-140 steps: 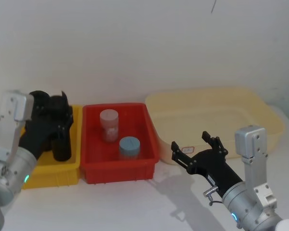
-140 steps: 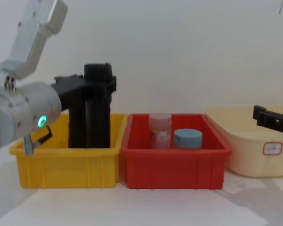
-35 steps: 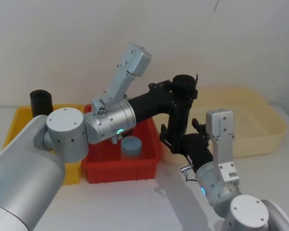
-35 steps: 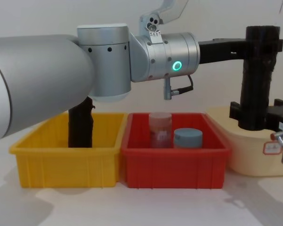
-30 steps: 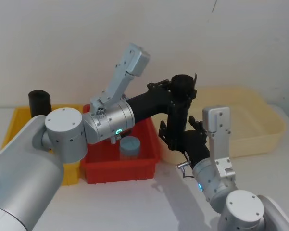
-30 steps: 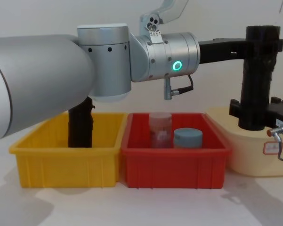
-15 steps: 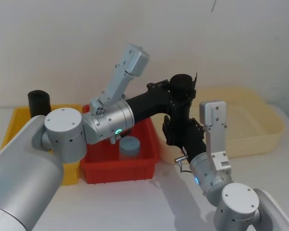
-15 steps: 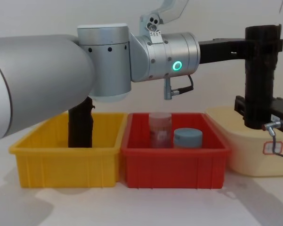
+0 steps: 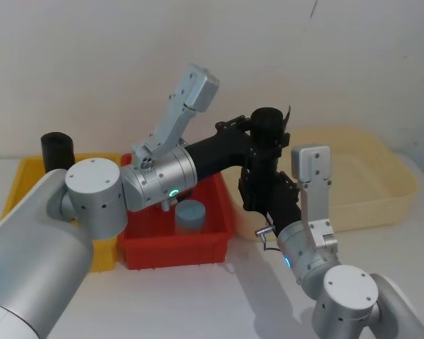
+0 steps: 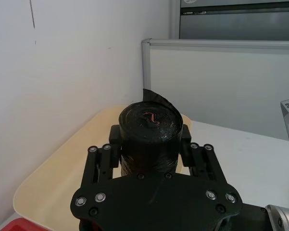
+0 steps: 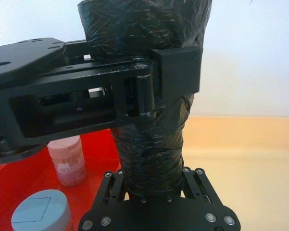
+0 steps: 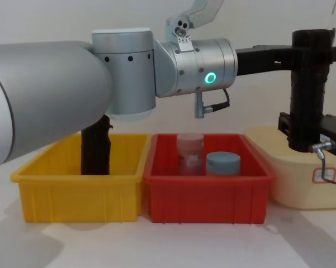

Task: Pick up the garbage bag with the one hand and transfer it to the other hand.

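Note:
The garbage bag [image 9: 267, 164] is a black roll held upright in the air, between the red bin and the beige tub. My left gripper [image 9: 268, 140] reaches across from the left and is opening around its upper part, close under the top end [image 10: 150, 126]. My right gripper [image 12: 307, 133] reaches in from the right and is shut on the roll's lower part [image 11: 151, 154]. Its fingers [image 11: 113, 185] press against both sides of the wrinkled black wrap. In the chest view the garbage bag [image 12: 307, 89] hangs well above the table, in front of the tub.
A yellow bin [image 12: 78, 195] at the left holds another black roll [image 12: 95, 148]. The red bin [image 12: 207, 195] in the middle holds a pink jar [image 12: 190, 153] and a blue-lidded jar [image 12: 222, 163]. A wide beige tub [image 9: 360, 176] stands at the right, against the wall.
My right gripper has moved to the roll's lower part and its fingers have drawn in against it. The left arm and the roll have moved from the yellow bin towards the tub.

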`<state>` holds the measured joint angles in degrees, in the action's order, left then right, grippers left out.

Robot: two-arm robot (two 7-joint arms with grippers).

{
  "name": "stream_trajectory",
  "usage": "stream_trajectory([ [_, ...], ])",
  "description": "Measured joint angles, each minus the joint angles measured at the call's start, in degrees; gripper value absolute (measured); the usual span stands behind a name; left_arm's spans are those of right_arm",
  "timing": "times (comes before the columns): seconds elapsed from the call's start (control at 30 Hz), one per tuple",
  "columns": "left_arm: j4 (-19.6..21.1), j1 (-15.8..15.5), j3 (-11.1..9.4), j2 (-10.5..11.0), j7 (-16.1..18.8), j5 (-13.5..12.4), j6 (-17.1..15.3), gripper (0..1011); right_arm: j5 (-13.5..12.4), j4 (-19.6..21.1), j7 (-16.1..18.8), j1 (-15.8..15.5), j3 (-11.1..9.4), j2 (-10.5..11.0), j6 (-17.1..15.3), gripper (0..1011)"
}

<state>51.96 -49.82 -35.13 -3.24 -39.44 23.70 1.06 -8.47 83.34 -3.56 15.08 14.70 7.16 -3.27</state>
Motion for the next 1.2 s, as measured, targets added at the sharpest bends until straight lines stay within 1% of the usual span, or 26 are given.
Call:
stream_trajectory([
  [0.07, 0.0, 0.0, 0.0, 0.0, 0.0, 0.0, 0.0, 711, 0.0, -0.1, 0.0, 0.1, 0.0, 0.0, 0.0, 467],
  [0.1, 0.0, 0.0, 0.0, 0.0, 0.0, 0.0, 0.0, 764, 0.0, -0.1, 0.0, 0.1, 0.0, 0.0, 0.0, 468],
  [0.2, 0.0, 0.0, 0.0, 0.0, 0.0, 0.0, 0.0, 816, 0.0, -0.1, 0.0, 0.1, 0.0, -0.1, 0.0, 468],
  [0.27, 0.0, 0.0, 0.0, 0.0, 0.0, 0.0, 0.0, 906, 0.0, -0.1, 0.0, 0.1, 0.0, -0.1, 0.0, 468],
  [0.3, 0.0, 0.0, 0.0, 0.0, 0.0, 0.0, 0.0, 906, 0.0, -0.1, 0.0, 0.1, 0.0, -0.1, -0.1, 468],
  [0.43, 0.0, 0.0, 0.0, 0.0, 0.0, 0.0, 0.0, 998, 0.1, -0.3, 0.0, 0.2, -0.2, -0.1, -0.1, 468],
  [0.6, 0.0, 0.0, 0.0, 0.0, 0.0, 0.0, 0.0, 1001, 0.1, -1.0, -0.2, 0.8, -0.7, -0.3, -0.3, 467],
  [0.73, 0.0, 0.0, 0.0, 0.0, 0.0, 0.0, 0.0, 1001, 0.1, -2.8, -0.7, 2.3, -1.6, -0.5, -0.3, 468],
  [1.0, 0.0, 0.0, 0.0, 0.0, 0.0, 0.0, 0.0, 1001, 0.1, -7.2, -2.1, 6.0, -3.9, -0.6, 0.0, 467],
  [1.1, 0.0, 0.0, 0.0, 0.0, 0.0, 0.0, 0.0, 1001, 0.1, -9.9, -3.1, 7.9, -5.3, -0.6, 0.4, 468],
  [1.2, 0.0, 0.0, 0.0, 0.0, 0.0, 0.0, 0.0, 1001, 0.1, -11.6, -3.7, 9.3, -6.2, -0.6, 0.6, 467],
])
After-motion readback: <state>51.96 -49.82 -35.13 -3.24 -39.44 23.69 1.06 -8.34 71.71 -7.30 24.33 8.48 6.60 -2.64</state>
